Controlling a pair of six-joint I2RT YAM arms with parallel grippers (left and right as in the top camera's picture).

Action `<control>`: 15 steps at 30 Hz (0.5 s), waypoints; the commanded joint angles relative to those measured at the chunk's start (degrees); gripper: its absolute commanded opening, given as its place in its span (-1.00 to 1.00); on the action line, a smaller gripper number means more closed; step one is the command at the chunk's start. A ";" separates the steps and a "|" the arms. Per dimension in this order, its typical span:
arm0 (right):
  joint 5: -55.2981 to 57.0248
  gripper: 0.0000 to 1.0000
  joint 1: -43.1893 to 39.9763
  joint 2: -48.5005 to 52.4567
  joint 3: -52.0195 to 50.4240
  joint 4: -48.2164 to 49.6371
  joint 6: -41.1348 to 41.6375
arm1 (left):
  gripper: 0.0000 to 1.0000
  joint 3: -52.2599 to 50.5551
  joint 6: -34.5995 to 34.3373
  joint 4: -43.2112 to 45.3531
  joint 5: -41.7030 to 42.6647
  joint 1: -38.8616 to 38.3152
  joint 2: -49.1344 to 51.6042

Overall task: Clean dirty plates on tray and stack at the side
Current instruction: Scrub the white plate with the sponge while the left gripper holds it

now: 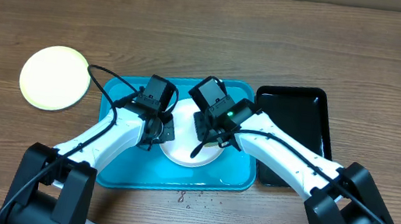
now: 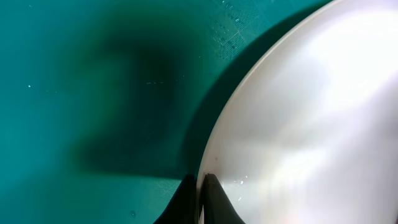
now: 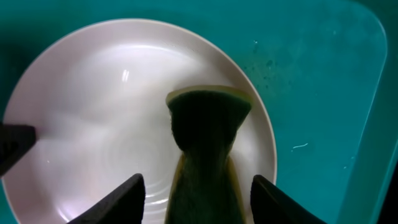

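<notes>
While my left gripper [image 2: 199, 185] is pinched tight on the rim of the white plate [image 2: 311, 124], that plate lies inside the turquoise tray [image 1: 235, 172], near its middle. My right gripper [image 3: 198, 183] hangs over the same plate with its jaws spread. A green sponge [image 3: 205, 137] stands between the fingers, clear of both. The yellow-green plate [image 1: 53, 77] sits off the tray's left side, and a black tray [image 1: 294, 113] lies just beside its right edge.
</notes>
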 commanded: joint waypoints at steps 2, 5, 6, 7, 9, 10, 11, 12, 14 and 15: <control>0.63 -0.07 0.07 0.17 -3.96 3.02 1.68 | -0.92 -0.87 1.70 -0.13 0.00 0.24 0.61; 0.66 -0.10 0.07 0.17 -5.90 6.29 1.68 | -0.91 -0.87 1.70 -0.11 0.00 0.24 0.61; 0.68 -0.21 0.07 0.17 -6.38 6.97 1.68 | -0.92 -0.87 1.70 -0.13 0.00 0.24 0.61; 0.70 -0.51 0.07 0.17 -6.60 7.23 1.68 | -0.91 -0.87 1.70 -0.15 0.00 0.24 0.61; 1.14 -0.91 0.04 0.17 -6.86 7.39 1.88 | -0.92 -0.87 1.70 -0.15 -0.02 0.24 0.61; 1.79 -0.92 0.07 0.17 -6.93 7.39 1.88 | -0.92 -0.87 1.70 -0.15 -0.02 0.24 0.61; 2.38 -0.92 0.07 0.24 -6.99 7.41 1.86 | -0.91 -0.87 1.70 -0.17 -0.02 0.24 0.61; 2.97 -0.92 0.07 0.33 -6.99 7.41 1.86 | -0.92 -0.87 1.73 -0.15 -0.02 0.24 0.61; 3.54 -0.92 0.07 0.72 -6.99 7.39 1.86 | -0.92 -0.87 1.73 -0.20 -0.04 0.24 0.61; 3.52 -0.92 0.07 1.09 -7.13 7.15 1.88 | -0.92 -0.87 1.73 -0.20 -0.04 0.24 0.61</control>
